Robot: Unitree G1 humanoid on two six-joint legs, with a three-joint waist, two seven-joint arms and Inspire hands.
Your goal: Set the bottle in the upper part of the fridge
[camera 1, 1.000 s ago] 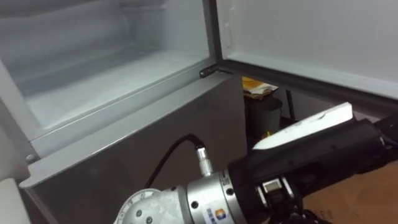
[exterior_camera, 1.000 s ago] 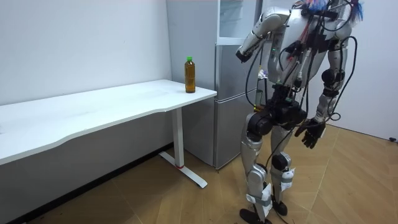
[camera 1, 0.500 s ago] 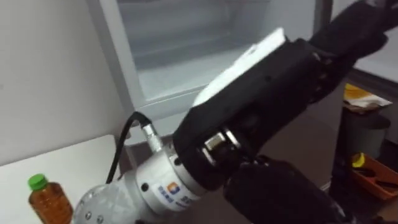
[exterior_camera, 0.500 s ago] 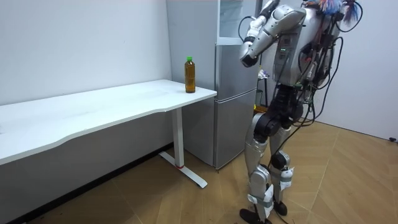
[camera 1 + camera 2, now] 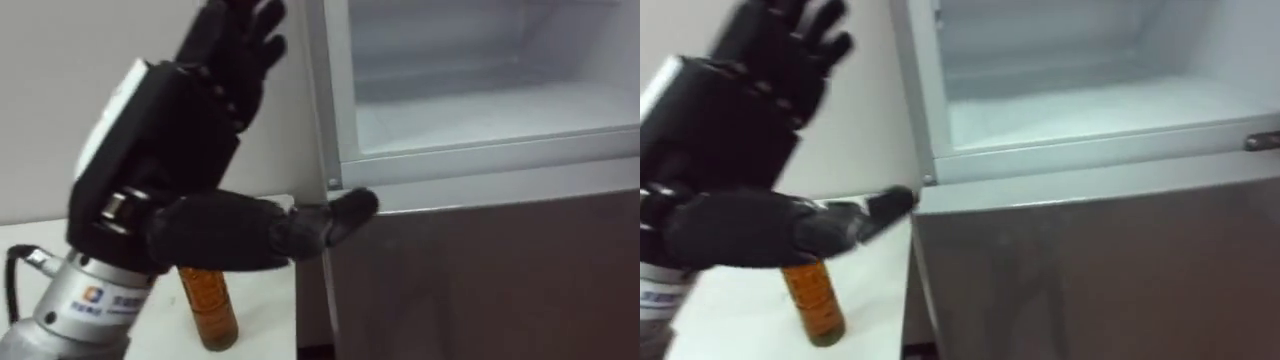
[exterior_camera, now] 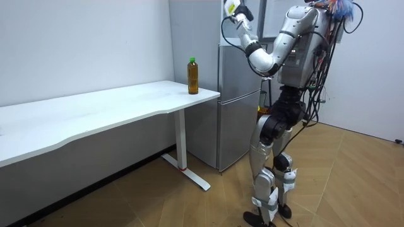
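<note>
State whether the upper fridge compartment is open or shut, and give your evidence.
Open. The upper fridge compartment has its white inside exposed to both eye views, with no door across its front.

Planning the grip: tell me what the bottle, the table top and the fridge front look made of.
Bottle: likely clear plastic, glossy; amber liquid shows through.
Table top: white, matte, probably laminate.
Fridge front: grey, satin sheen, apparently painted or brushed metal.
</note>
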